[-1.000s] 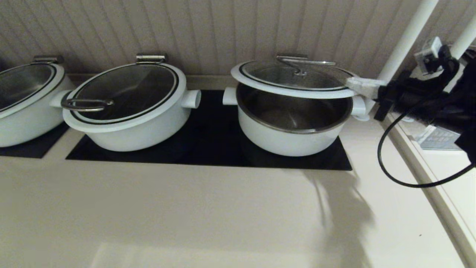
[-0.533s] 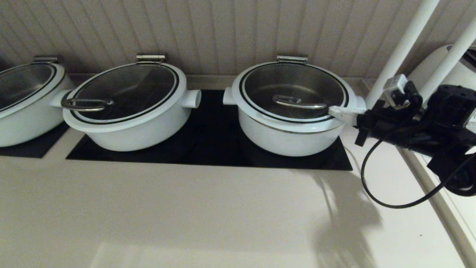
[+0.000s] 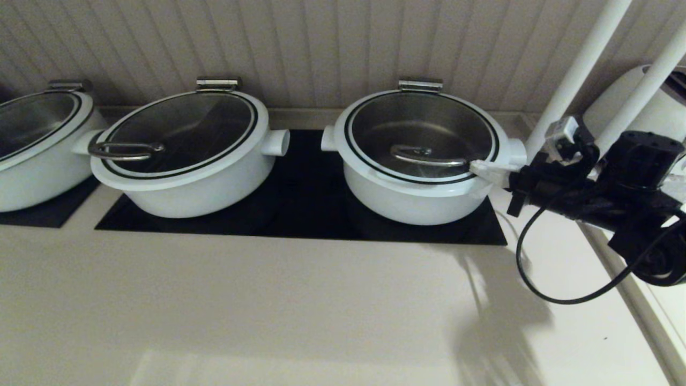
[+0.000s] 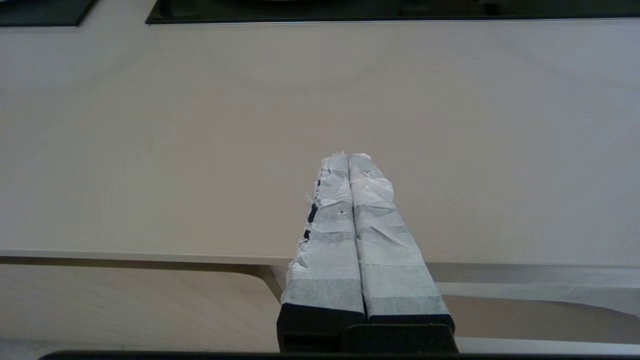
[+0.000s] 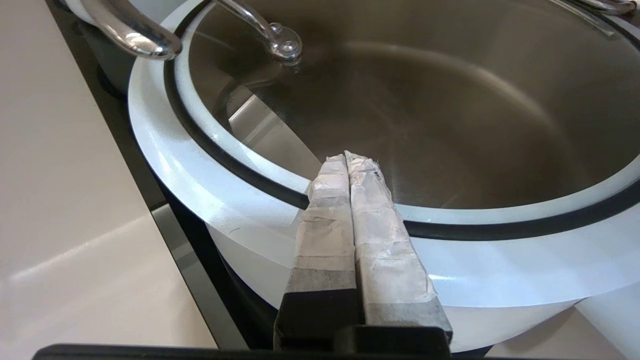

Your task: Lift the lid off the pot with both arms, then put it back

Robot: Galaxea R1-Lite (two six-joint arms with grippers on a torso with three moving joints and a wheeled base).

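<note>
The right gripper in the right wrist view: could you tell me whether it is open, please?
No, the right gripper has its cloth-wrapped fingers pressed together over the round glass lid.

The glass lid (image 3: 422,134) sits closed on the white pot (image 3: 418,201); steel bar handle (image 3: 427,155) up.

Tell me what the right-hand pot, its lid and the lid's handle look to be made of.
The lid: clear glass centre, since the bowl shows through; glossy white rim, perhaps enamel or plastic. Its handle: polished steel, mirror-bright. The pot: smooth white shell, material unclear. The right end effector rests on the rim.
</note>
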